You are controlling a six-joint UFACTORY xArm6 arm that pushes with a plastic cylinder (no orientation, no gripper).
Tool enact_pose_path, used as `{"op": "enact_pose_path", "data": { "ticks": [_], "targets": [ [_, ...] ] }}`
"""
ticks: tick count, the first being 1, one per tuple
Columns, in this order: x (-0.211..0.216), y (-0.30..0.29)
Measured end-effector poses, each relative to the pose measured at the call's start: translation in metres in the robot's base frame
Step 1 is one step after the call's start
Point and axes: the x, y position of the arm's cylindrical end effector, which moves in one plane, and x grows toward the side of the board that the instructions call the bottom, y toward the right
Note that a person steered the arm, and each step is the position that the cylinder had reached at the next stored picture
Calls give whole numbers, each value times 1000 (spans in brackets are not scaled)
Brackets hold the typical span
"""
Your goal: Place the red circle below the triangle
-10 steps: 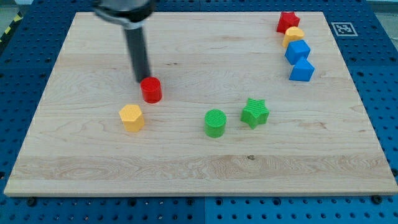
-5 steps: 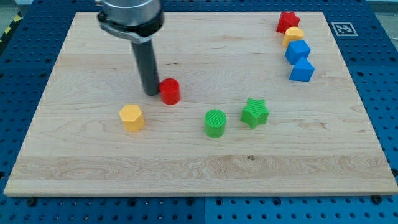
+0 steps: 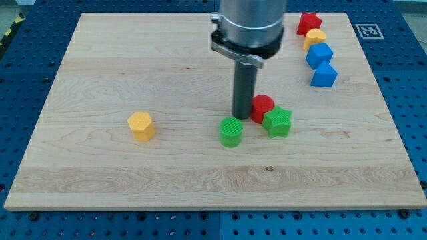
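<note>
Camera view, middle of the board: my tip (image 3: 241, 118) just on the view's left of the red circle (image 3: 262, 107), touching it or very nearly; no fingers to spread or press together on this rig, only a plain dark rod.

For the step in hand: push the red circle toward the view's right, to the bare wood at the view's bottom of the blue triangle (image 3: 323, 76); keep the tip behind the middle of the round side, because a round block probably slips off an off-centre push. Mind the green star (image 3: 277, 123) – pressed against the red circle at its bottom-right, likely to be dragged along; better to steer first a little toward the view's top, then straight right. Stop short of the triangle, so as not to knock it or the blue cube (image 3: 319, 55) above it.

About the red circle itself: a short red cylinder, flat top, standing upright; near the green circle (image 3: 231, 131), well apart from the yellow hexagon (image 3: 141, 125) – and not yet below the triangle.
</note>
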Motion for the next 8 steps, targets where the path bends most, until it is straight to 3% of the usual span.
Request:
{"op": "enact_pose_path", "data": {
  "ticks": [4,8],
  "targets": [
    [-1,79],
    [-40,84]
  ]
}}
